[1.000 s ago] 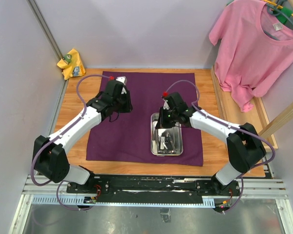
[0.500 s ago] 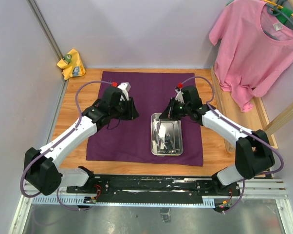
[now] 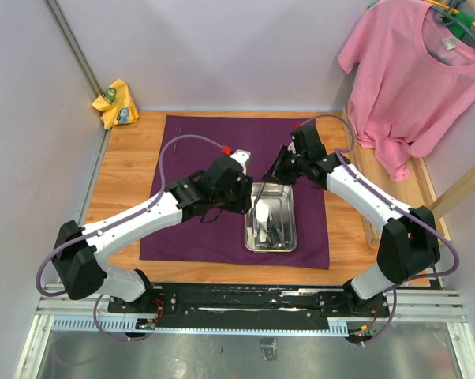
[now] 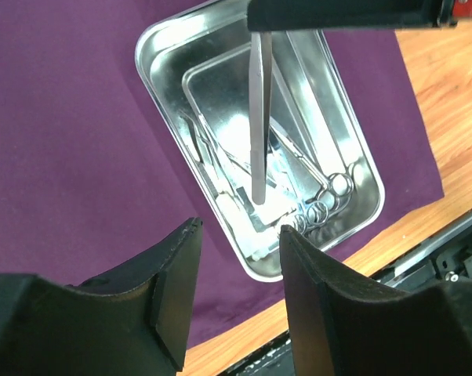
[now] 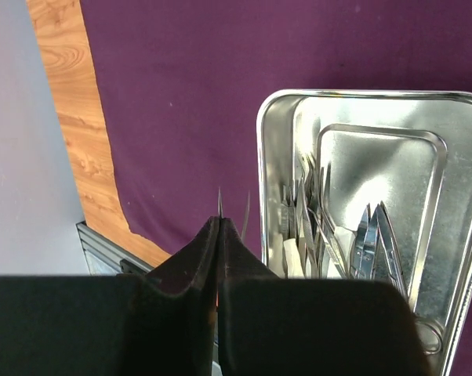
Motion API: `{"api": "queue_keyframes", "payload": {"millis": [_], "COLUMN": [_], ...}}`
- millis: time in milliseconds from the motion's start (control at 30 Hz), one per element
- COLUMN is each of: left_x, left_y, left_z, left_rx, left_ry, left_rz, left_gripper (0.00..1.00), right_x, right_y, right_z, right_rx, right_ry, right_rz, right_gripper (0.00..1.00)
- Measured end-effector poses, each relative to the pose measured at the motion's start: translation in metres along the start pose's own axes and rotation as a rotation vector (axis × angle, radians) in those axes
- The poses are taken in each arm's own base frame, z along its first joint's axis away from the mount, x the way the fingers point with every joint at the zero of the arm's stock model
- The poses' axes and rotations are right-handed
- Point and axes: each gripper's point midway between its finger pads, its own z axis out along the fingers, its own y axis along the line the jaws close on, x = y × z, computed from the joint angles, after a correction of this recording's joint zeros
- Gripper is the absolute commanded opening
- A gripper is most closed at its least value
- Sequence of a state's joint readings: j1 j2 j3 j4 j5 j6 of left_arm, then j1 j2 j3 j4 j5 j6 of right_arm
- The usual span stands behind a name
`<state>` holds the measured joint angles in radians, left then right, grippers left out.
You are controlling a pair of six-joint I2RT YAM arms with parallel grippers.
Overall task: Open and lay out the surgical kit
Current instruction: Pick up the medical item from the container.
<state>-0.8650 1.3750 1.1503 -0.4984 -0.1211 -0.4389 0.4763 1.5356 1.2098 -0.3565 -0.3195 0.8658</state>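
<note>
The dark purple cloth (image 3: pixel 198 150) lies spread flat on the wooden table. A steel tray (image 3: pixel 248 229) stands on its right half and holds scissors (image 4: pixel 330 192), other slim instruments and white gauze (image 4: pixel 236 215). My right gripper (image 3: pixel 278 175) hangs over the tray's far end, shut on slim metal forceps (image 4: pixel 257 117) that point down into the tray. The forceps' tips (image 5: pixel 219 200) stick out past its closed fingers. My left gripper (image 4: pixel 241 229) is open and empty, well above the cloth at the tray's left side.
A pink T-shirt (image 3: pixel 415 71) hangs at the back right over a wooden rail (image 3: pixel 458 189). A yellow rag (image 3: pixel 115 103) lies in the back left corner. The arms' metal mounting rail (image 3: pixel 253 304) runs along the near edge.
My left arm swung from the cloth's back left to the tray's left side and its jaws opened wider. My right gripper drew back towards the tray's far end, still holding the forceps.
</note>
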Motion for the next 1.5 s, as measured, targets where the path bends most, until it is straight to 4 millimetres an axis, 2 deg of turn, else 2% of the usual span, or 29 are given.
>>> {"api": "queue_keyframes", "payload": {"millis": [133, 367, 867, 1000, 1300, 1367, 1433, 1500], "left_x": [0.01, 0.013, 0.028, 0.029, 0.026, 0.027, 0.028, 0.029], "left_y": [-0.01, -0.025, -0.007, -0.003, 0.0, 0.0, 0.003, 0.004], "left_z": [0.005, 0.017, 0.043, 0.046, 0.05, 0.05, 0.05, 0.05], "left_rx": [-0.025, -0.073, -0.231, -0.26, -0.295, -0.298, -0.308, -0.316], "left_ry": [0.022, 0.02, 0.048, 0.049, 0.04, 0.042, 0.047, 0.053], "left_rz": [0.045, 0.117, 0.194, 0.204, 0.221, 0.224, 0.228, 0.233], "left_gripper": [0.49, 0.49, 0.45, 0.39, 0.07, 0.05, 0.02, 0.02], "right_x": [0.002, 0.006, 0.007, 0.008, 0.01, 0.01, 0.011, 0.012], "right_y": [-0.004, -0.008, 0.001, 0.003, 0.009, 0.01, 0.011, 0.01], "right_z": [0.0, 0.005, 0.002, 0.002, 0.002, 0.004, 0.007, 0.009], "right_rx": [0.027, 0.061, 0.032, 0.023, 0.002, 0.001, -0.002, -0.001], "right_ry": [0.009, 0.038, 0.06, 0.066, 0.072, 0.074, 0.076, 0.08], "right_rz": [0.036, 0.074, 0.102, 0.106, 0.109, 0.106, 0.102, 0.102], "right_gripper": [0.01, 0.01, 0.01, 0.01, 0.01, 0.01, 0.03, 0.13]}}
